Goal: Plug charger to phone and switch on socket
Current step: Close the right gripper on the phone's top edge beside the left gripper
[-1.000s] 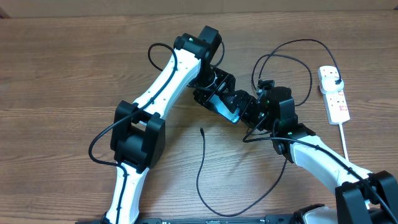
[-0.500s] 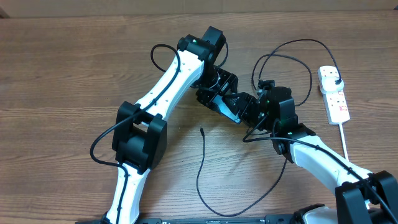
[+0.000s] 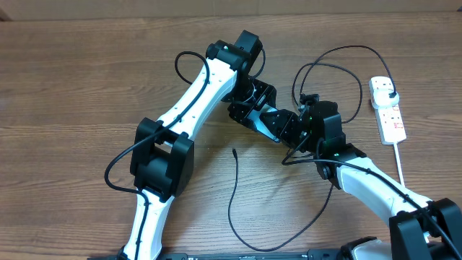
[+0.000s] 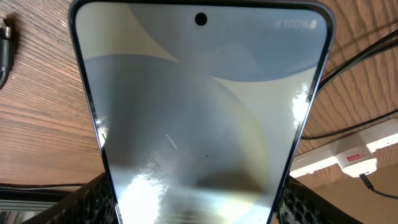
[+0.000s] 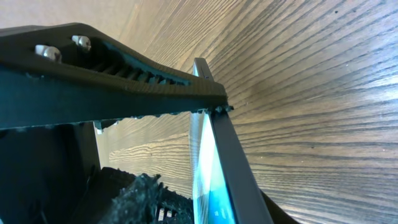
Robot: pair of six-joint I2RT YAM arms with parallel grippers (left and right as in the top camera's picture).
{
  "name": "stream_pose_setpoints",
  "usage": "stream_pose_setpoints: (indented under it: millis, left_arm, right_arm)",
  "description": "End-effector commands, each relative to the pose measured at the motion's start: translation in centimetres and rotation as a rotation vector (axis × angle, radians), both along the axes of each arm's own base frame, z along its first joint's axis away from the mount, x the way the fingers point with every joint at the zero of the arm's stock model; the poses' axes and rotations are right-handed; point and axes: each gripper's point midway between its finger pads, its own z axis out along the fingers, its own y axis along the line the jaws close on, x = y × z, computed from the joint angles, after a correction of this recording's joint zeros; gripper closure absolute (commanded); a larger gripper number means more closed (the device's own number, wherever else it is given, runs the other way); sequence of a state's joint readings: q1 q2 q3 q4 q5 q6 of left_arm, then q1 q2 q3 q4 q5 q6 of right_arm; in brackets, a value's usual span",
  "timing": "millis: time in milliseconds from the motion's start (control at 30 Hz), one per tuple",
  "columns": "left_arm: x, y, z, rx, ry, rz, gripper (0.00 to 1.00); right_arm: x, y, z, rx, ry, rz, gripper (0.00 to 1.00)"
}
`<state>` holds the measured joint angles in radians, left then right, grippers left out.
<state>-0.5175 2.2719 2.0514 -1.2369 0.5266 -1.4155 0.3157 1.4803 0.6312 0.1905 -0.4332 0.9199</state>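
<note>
My left tool is clamped on the phone. Its textured pads press both long edges, and the lit screen faces the wrist camera. The phone sits between the two arms, near the table's middle. My right tool meets it from the other side. One toothed finger touches the phone's edge, but I cannot tell whether that tool grips. The charger trails over the table, its connector tip lying free just below the arms. Its plug is in the socket at the far right.
</note>
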Motion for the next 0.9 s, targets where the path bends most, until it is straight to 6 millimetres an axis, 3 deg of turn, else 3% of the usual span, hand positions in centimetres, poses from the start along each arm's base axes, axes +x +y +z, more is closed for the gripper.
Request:
stream_pose_setpoints:
  millis: [0,100,367,633,867]
  left_arm:
    - [0.08,-1.04,1.96,-0.047,-0.017,0.008,0.96]
    - [0.22,-0.84,1.81,-0.032,-0.025,0.01,0.96]
    - [0.44,-1.2,2.0,-0.053,-0.034,0.008,0.96]
    - [0.3,-1.42,2.19,-0.071,-0.026,0.002,0.96]
    - [0.36,-1.33,2.18,-0.07,-0.027,0.004,0.96]
  right_arm:
    - [0.55,0.15,0.65,-0.004,-0.026,-0.004,0.62]
    - [0.55,0.16,0.65,-0.004,-0.025,-0.004,0.69]
    - [0.62,-0.06,0.46,-0.016,-0.024,-0.014,0.73]
    - [0.66,-0.2,0.32,-0.023,-0.02,-0.022,0.86]
    - [0.7,-0.24,0.34,-0.024,-0.022,-0.024,0.92]
